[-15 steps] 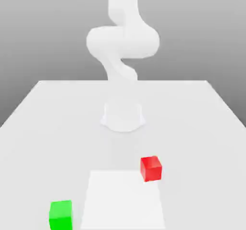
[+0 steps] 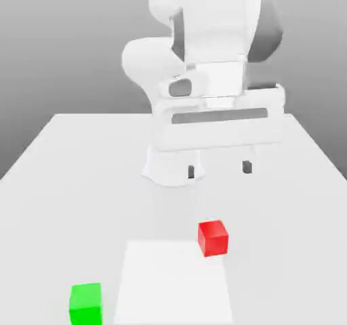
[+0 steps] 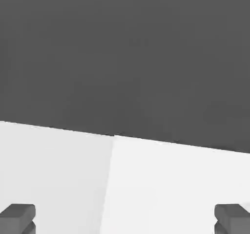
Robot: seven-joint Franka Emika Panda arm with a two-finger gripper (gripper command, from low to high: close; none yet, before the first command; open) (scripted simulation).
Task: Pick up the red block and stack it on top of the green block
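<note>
The red block (image 2: pixel 213 238) is a small bright-red cube resting on the white table (image 2: pixel 61 181), at the far right corner of a lighter square patch (image 2: pixel 173 283). The green block (image 2: pixel 86 303) sits on the table near the front edge, to the exterior view's left of that patch. My gripper (image 2: pixel 219 169) hangs open above the table, behind and well above the red block, its two dark fingertips (image 2: pixel 193 172) spread wide with nothing between them. The hand view has both fingertips (image 3: pixel 18 217) far apart over the table.
The arm's white base (image 2: pixel 173 164) stands at the table's middle, behind the gripper. The table's far edge (image 3: pixel 122 136) meets a dark grey backdrop in the hand view.
The hand and gripper have come into the exterior view, now hanging low in front of the base. Neither block has moved.
</note>
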